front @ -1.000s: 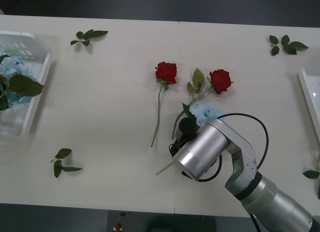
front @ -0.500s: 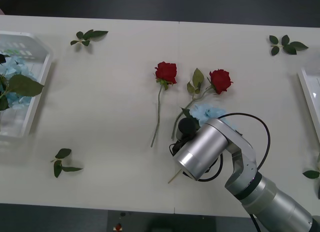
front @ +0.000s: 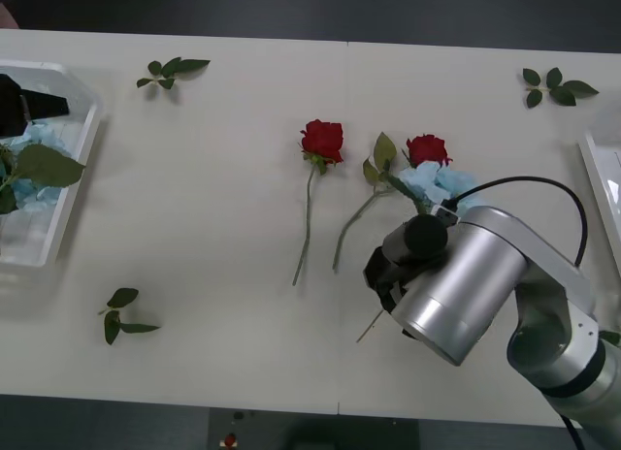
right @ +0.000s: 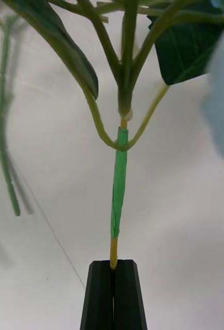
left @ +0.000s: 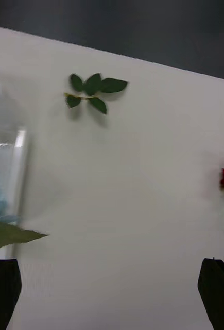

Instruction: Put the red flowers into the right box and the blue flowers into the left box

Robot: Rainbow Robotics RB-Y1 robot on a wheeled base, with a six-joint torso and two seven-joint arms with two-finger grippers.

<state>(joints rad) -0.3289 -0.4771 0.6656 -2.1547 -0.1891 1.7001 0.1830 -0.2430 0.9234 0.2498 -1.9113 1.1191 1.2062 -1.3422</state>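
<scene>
My right gripper [right: 113,265] is shut on the yellow-green stem end [right: 118,180] of a blue flower [front: 437,183], which is raised over the table's middle right, under the silver right arm [front: 466,285]. Its pale blue head lies against the right one of two red flowers [front: 427,147]; the other red flower [front: 322,140] lies left of it. At the far left, the left box [front: 82,159] holds blue flowers [front: 21,193] and a broad leaf. My left gripper [front: 27,106] hovers open over that box. The white rim of the right box [front: 594,174] shows at the right edge.
Loose green leaf sprigs lie at the back left [front: 173,70], back right [front: 555,86], front left [front: 121,314] and by the right edge [front: 604,338]. The table's dark far edge runs along the back; bare table lies between the left box and the roses.
My right arm rose and swung right, carrying the blue flower so its head now overlaps the right rose. The black left gripper came into view over the left box.
</scene>
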